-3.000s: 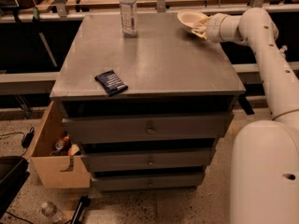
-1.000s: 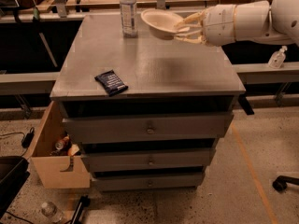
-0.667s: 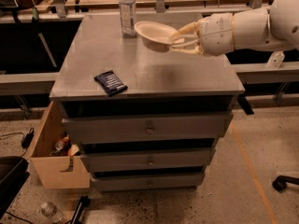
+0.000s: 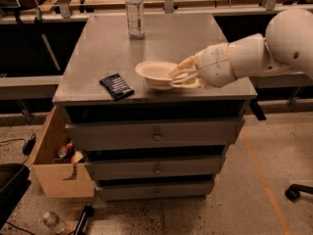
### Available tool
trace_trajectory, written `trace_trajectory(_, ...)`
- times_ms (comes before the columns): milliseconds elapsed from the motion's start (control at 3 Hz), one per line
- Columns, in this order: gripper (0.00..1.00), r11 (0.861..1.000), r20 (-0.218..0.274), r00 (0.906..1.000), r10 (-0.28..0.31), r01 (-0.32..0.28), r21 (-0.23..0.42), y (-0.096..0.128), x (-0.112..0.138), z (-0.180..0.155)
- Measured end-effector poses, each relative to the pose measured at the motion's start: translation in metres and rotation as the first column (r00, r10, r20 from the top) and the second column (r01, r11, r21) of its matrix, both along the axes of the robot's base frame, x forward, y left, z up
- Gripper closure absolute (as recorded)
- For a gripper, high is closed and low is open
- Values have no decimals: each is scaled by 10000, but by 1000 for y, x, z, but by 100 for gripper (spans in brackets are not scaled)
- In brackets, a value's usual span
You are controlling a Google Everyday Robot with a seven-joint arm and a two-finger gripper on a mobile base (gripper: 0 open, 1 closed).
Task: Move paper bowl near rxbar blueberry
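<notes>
The paper bowl (image 4: 155,73) is a cream-white shallow bowl, held low over the front of the grey cabinet top (image 4: 161,43). My gripper (image 4: 178,76) reaches in from the right and is shut on the bowl's right rim. The rxbar blueberry (image 4: 116,86) is a dark navy bar lying flat near the front left edge, just to the left of the bowl, a short gap apart. I cannot tell whether the bowl touches the surface.
A clear plastic water bottle (image 4: 135,12) stands at the back of the top. A cardboard box (image 4: 58,165) with items sits on the floor at the cabinet's left. A bottle (image 4: 53,221) lies on the floor. Drawers (image 4: 155,133) face front.
My gripper has carried the bowl from the back right of the top forward and left, to just right of the blue bar.
</notes>
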State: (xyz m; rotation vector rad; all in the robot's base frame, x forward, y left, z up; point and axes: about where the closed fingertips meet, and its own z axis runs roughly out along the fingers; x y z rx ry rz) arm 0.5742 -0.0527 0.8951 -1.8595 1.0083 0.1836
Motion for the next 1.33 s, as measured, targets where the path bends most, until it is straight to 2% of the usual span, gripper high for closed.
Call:
trace_trajectory(333, 100, 9971, 58, 9993, -365, 368, -672, 6, 10, -30)
trace_trajectory(667, 100, 9878, 373, 9974, -610, 657, -1411, 1, 36, -60)
trace_trajectory(1000, 84, 9871, 390, 9975, -582, 634, -1473, 2, 36, -62)
trace_trajectory(1333, 59, 9874, 370, 9979, -540, 589, -1470, 4, 36, -63)
